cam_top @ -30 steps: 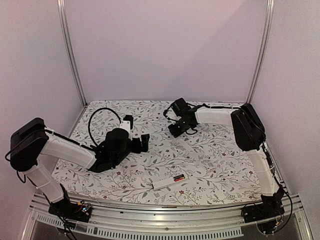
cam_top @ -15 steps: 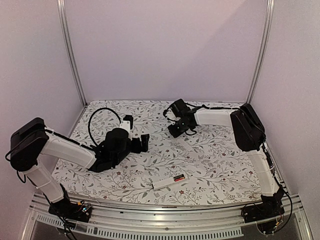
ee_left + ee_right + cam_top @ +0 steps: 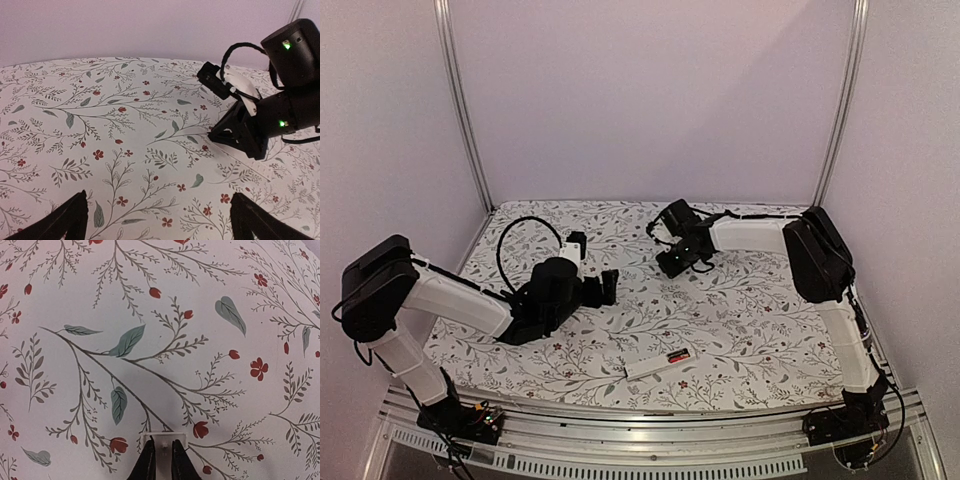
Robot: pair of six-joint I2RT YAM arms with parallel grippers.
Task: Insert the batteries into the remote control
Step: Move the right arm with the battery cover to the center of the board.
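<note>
The remote control (image 3: 655, 365), a slim white bar, lies near the table's front edge. A red battery (image 3: 678, 356) shows at its right end with a dark bit beside it. I cannot make out the black battery on its own. My right gripper (image 3: 162, 462) hangs over the back middle of the cloth, slightly open over the end of a thin flat white cover strip (image 3: 164, 436). It also shows in the top view as the right gripper (image 3: 672, 264). My left gripper (image 3: 162, 225) is wide open, with only bare cloth between its fingers (image 3: 70, 222). It sits left of centre, far from the remote.
A floral cloth (image 3: 750, 320) covers the table. Metal frame posts (image 3: 460, 110) and pale walls close in the back and sides. A metal rail (image 3: 650, 425) runs along the front edge. The right arm's black wrist (image 3: 280, 115) reaches in ahead of the left gripper.
The right gripper has barely moved. The pale strip seen on the cloth just below it earlier still shows there. The left arm has not moved.
</note>
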